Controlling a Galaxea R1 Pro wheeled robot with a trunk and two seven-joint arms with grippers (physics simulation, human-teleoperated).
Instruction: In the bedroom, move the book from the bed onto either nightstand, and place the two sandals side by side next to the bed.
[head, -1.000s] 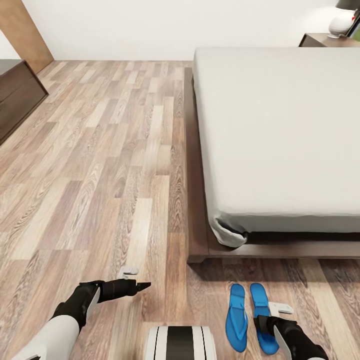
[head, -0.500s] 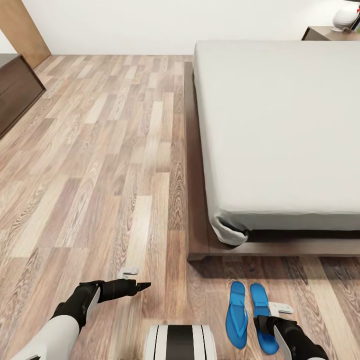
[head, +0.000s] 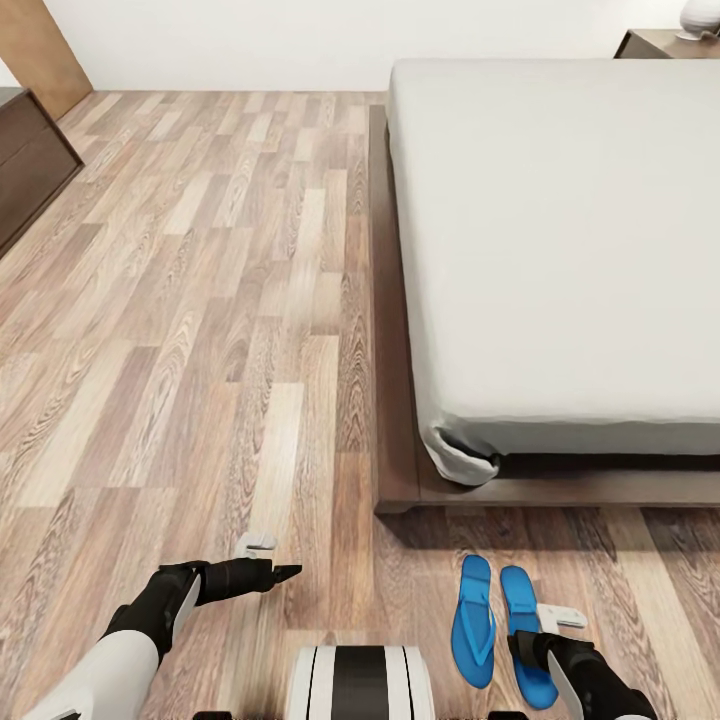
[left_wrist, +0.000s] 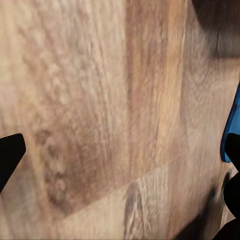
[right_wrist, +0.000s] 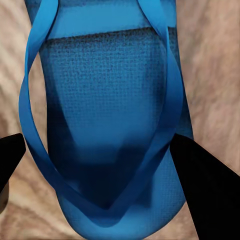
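Head view findings: two blue sandals (head: 497, 630) lie side by side on the plank floor (head: 200, 330), heels toward the foot of the bed (head: 560, 250), close to its dark frame. Your right gripper (head: 545, 628) sits directly over the right-hand sandal (right_wrist: 105, 120). In the right wrist view its fingers stand wide apart, one on each side of the straps, grasping that sandal. Your left gripper (head: 268, 560) hangs over bare floor, well apart from the sandals. From the left wrist view, its fingers also appear spread and hold nothing.

Judgement: the pair appears not yet placed. If you are letting go, lift the right gripper straight up so a fingertip does not catch a strap and drag the sandal askew. Confirm the two soles remain parallel and just beside each other before you turn away.

Count: two sandals, one bed, one nightstand (head: 668, 42) at the far corner beyond the mattress, with a pale object on top, and one dark cabinet (head: 30, 165) against the left wall. No book is seen on the visible stretch of mattress; you cannot tell from here where it rests.
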